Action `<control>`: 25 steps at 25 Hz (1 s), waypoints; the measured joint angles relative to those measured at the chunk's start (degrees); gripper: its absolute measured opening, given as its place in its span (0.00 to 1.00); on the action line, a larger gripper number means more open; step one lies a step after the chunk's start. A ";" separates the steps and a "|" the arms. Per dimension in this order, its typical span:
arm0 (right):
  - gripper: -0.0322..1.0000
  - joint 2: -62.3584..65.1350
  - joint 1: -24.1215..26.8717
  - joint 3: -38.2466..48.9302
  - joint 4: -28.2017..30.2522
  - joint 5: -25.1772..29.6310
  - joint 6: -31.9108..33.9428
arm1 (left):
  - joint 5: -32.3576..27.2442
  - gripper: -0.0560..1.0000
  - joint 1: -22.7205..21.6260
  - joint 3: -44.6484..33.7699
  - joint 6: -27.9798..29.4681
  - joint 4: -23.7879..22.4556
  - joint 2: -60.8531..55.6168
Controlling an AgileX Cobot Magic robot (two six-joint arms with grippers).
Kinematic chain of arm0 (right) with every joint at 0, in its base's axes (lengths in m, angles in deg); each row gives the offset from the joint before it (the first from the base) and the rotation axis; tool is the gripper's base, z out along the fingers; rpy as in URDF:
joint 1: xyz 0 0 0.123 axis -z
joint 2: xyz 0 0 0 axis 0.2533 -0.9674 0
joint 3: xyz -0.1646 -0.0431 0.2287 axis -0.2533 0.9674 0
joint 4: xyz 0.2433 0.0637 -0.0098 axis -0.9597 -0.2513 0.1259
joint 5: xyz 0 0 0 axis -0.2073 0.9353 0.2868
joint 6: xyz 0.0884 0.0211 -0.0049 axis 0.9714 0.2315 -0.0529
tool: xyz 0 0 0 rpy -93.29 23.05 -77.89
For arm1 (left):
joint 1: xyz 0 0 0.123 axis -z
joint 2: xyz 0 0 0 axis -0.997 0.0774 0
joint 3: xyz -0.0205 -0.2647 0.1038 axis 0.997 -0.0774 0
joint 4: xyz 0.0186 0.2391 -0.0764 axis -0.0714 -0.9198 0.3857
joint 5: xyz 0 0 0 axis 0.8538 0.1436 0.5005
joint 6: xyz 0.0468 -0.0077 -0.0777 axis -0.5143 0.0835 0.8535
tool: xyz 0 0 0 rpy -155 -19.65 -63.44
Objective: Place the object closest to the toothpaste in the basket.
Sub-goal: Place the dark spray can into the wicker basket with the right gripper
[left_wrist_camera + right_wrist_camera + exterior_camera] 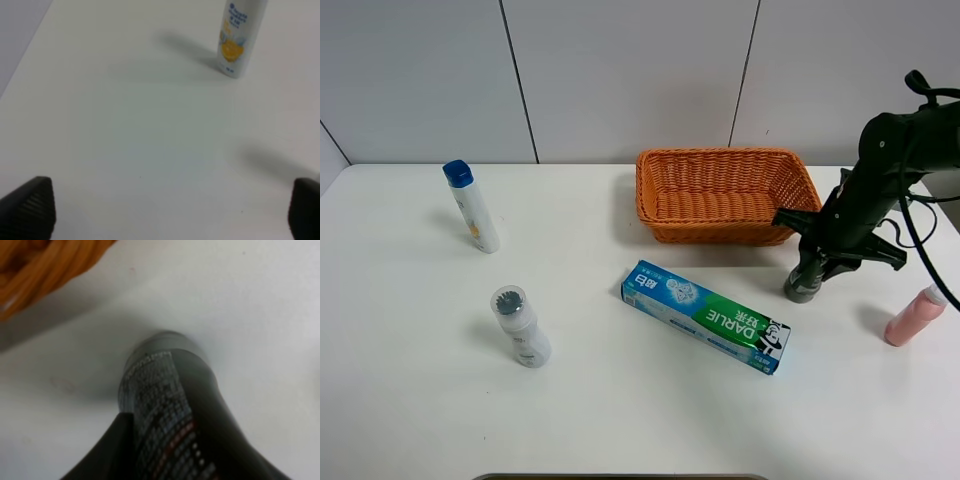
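Note:
The toothpaste box [706, 315], green and blue, lies flat in the middle of the table. A dark grey bottle [805, 281] stands just right of it, in front of the orange wicker basket [724, 194]. My right gripper [832, 252] comes down on this bottle from the upper right and is shut on its upper part. In the right wrist view the bottle [170, 405] fills the frame between my fingers [102, 455], with its base on the table. My left gripper [170, 210] is open and empty above bare table.
A white bottle with a blue cap [472, 207] stands at the far left and also shows in the left wrist view [239, 37]. A white bottle with a grey cap [520, 327] stands at the front left. A pink bottle [915, 316] stands at the right edge.

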 joint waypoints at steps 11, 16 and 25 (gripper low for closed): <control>0.37 13.08 0.00 0.00 0.00 1.95 -5.18 | 0.00 0.94 0.00 0.00 0.00 0.00 0.00; 0.37 20.26 0.00 0.00 0.00 2.13 -7.32 | 0.00 0.94 0.00 0.00 0.00 0.00 0.00; 0.37 25.75 -3.11 -1.55 0.00 -1.07 -13.85 | 0.00 0.94 0.00 0.00 0.00 0.00 0.00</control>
